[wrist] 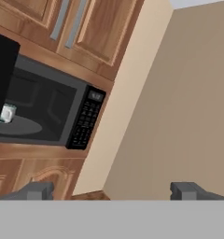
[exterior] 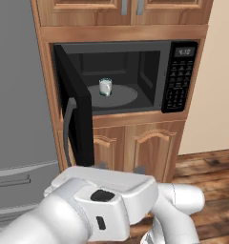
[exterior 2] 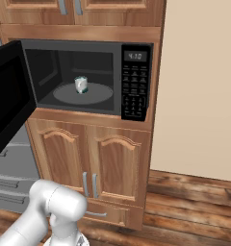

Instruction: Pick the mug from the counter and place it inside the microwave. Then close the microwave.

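Note:
The black microwave [exterior: 135,76] [exterior 2: 88,79] [wrist: 48,109] is built into wooden cabinetry, and its door [exterior: 76,112] [exterior 2: 9,96] stands swung open to the left. The small white mug [exterior: 105,86] [exterior 2: 81,84] [wrist: 6,113] stands upright on the grey turntable inside. My gripper [wrist: 114,191] is open with nothing between its fingertips [wrist: 39,190]. It is well back from the microwave and faces the beige wall to the right of it. The counter is out of view.
A grey fridge [exterior: 16,95] stands left of the open door. Wooden cabinet doors [exterior 2: 88,163] sit below the microwave and more [exterior 2: 79,9] above. A beige wall [exterior 2: 199,86] and wood floor [exterior 2: 194,202] lie to the right.

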